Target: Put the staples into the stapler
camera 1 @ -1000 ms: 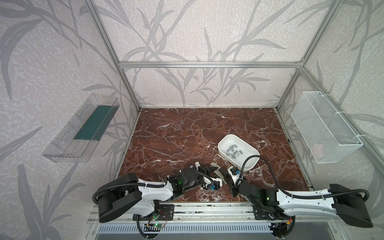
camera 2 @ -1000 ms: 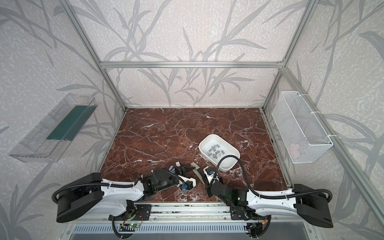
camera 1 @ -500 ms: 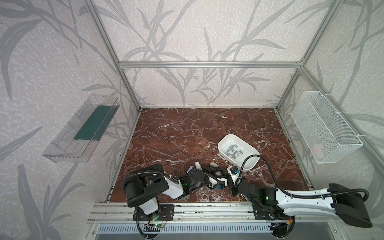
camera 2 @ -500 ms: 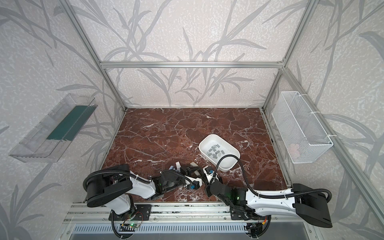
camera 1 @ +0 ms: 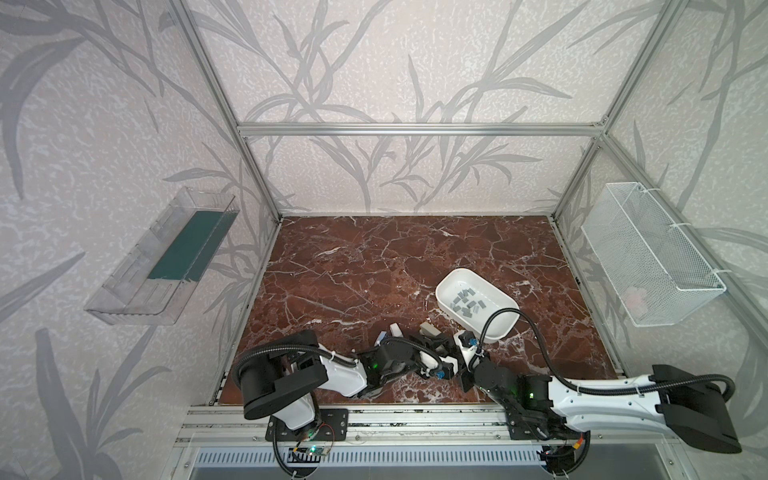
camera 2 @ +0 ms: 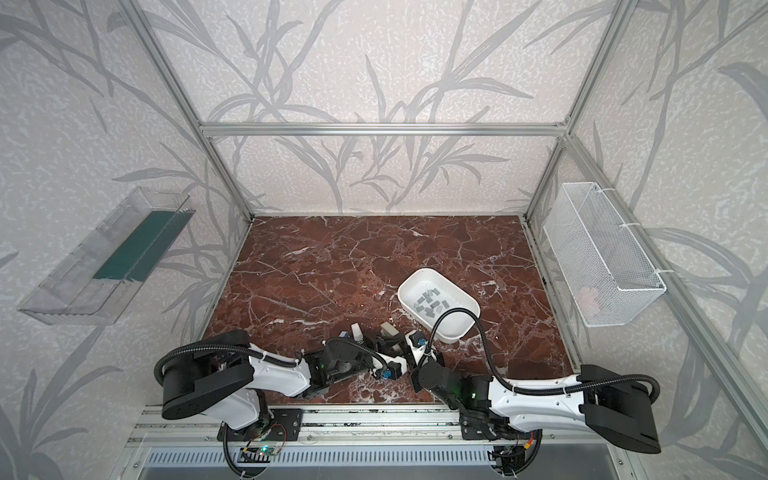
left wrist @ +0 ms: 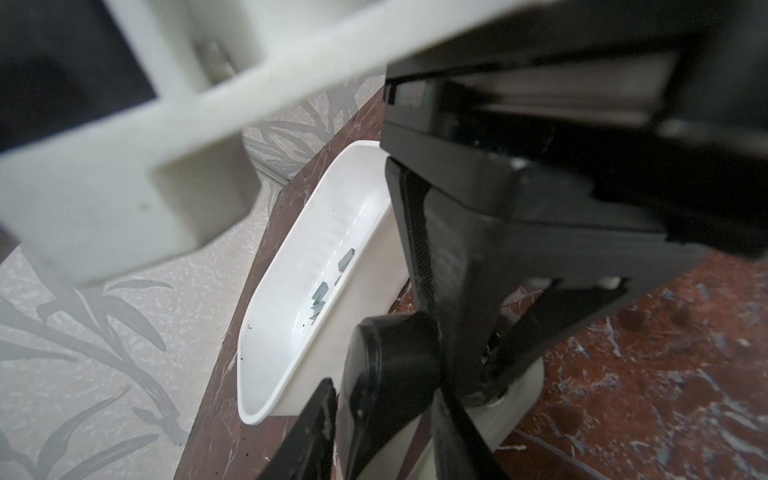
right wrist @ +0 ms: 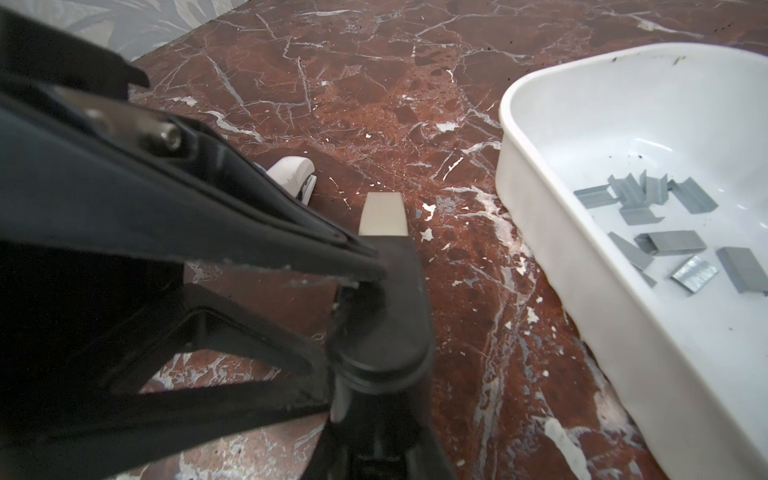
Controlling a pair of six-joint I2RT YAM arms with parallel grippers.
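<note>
Clear wall bin (camera 1: 124, 299) holding a green sheet (camera 1: 187, 245), white mesh basket (camera 1: 665, 266) opposite, brown marble tabletop (camera 1: 374, 257)

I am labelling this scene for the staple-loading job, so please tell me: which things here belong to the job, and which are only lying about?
Belong to the job:
- staples
- white tub that holds them
- beige stapler

Only lying about:
- white stapler, seemingly a spare
- clear shelf on a side wall
- wire basket on the opposite wall
</note>
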